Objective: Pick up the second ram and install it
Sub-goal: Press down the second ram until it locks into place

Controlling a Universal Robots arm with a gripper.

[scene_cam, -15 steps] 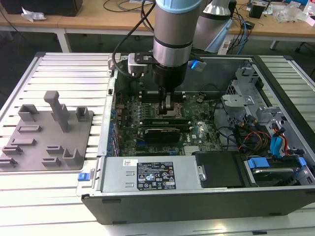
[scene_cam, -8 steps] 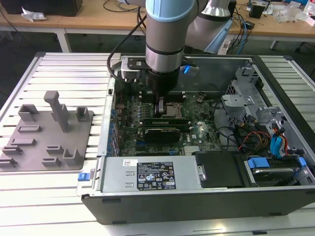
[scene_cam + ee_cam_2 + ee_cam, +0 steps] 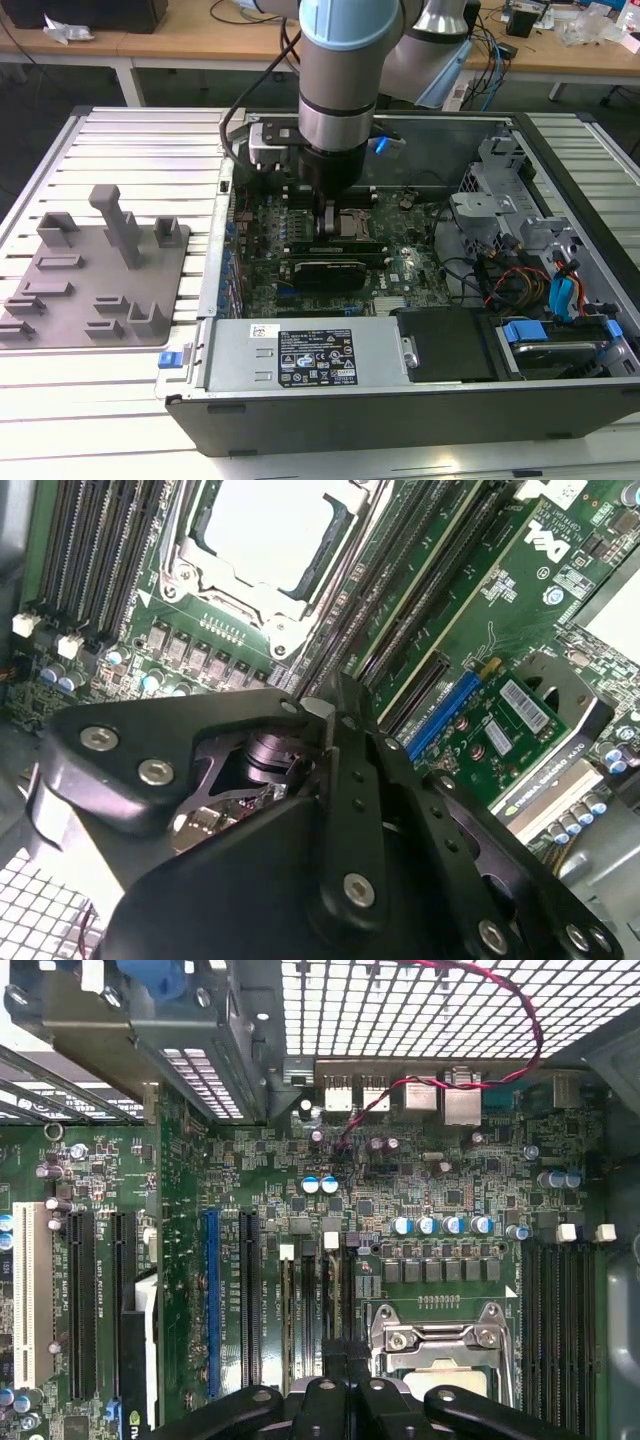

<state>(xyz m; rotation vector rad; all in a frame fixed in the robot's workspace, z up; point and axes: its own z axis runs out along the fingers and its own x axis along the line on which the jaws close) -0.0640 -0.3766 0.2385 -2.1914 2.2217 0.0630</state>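
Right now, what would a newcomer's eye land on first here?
The arm plunging into the open computer case, its gripper down at the motherboard's slots beside the CPU socket. Next, the metal-framed socket itself in both wrist views. Then the grey plastic tray on the exterior view's left.

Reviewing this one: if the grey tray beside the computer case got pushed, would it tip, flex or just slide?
The grey tray looks like rigid moulded plastic, so it probably would not flex. Its base is broad and flat, its tall post slim, so tipping seems unlikely. On the slatted table it would likely slide.
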